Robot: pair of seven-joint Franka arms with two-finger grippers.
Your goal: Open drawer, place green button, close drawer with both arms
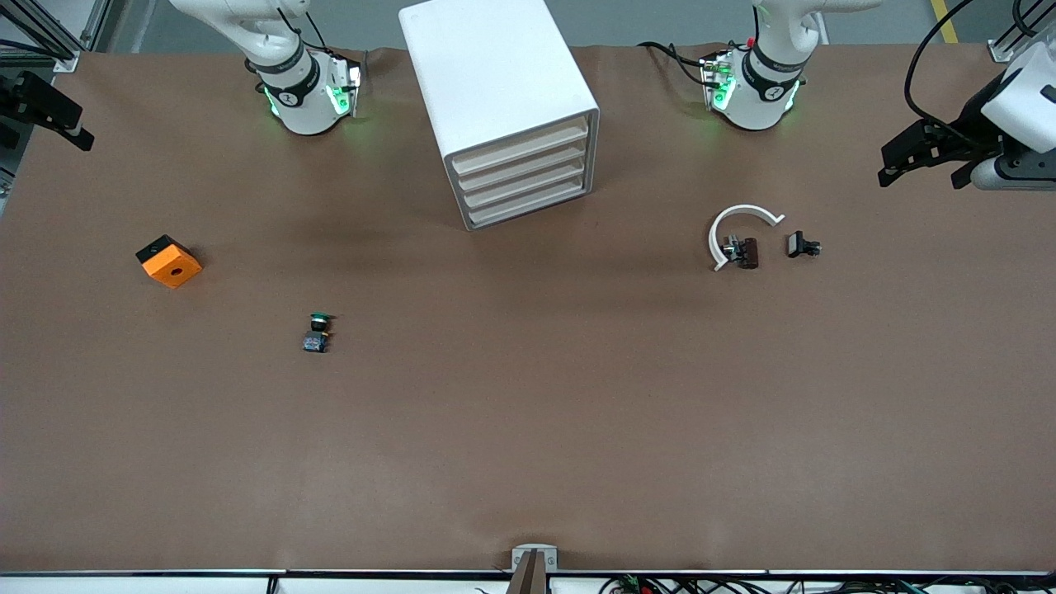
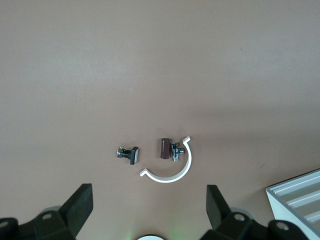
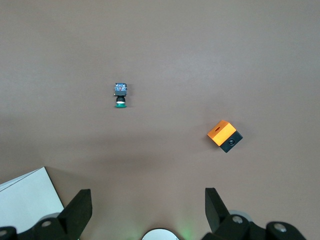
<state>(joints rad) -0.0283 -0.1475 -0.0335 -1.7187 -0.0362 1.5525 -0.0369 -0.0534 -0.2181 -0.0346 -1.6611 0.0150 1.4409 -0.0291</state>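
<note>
1. Hovering at the table's left-arm end, my left gripper (image 1: 920,161) stands fully spread, holding nothing.
2. My right gripper (image 3: 145,207) likewise gapes empty.
3. The button (image 1: 317,332) lies nearer the camera than the drawer cabinet (image 1: 511,115), toward the right arm's end.

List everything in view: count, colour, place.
drawer cabinet: 1, white, four drawers all shut, between the arm bases
button: 1, green cap, blue base, on the table toward the right arm's end
orange block: 1, orange with black side, beside the button, closer to the right arm's end
curved clip: 1, white, toward the left arm's end
brown part: 1, within the clip's curve
black part: 1, beside the clip
table: 1, brown
left gripper: open, above the clip
right gripper: open, above bare table
</note>
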